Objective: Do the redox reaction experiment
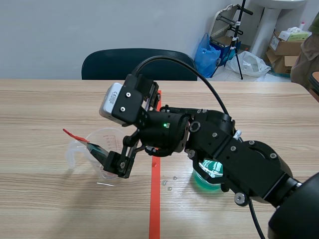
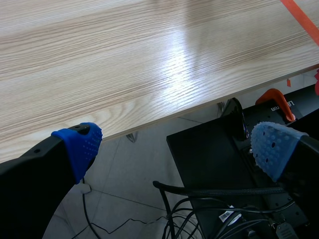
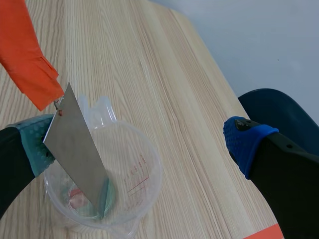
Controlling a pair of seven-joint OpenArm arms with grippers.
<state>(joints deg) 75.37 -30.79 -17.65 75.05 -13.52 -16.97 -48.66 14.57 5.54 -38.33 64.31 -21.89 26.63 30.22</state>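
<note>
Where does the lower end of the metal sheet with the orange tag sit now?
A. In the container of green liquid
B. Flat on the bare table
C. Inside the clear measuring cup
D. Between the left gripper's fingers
C: in the right wrist view the metal sheet leans with its lower end inside the clear measuring cup.

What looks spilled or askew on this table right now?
A few clear droplets lie on the table beside the tape line, near the green beaker; they look spilled. The metal strip leans tilted in the clear cup, not upright.
</note>
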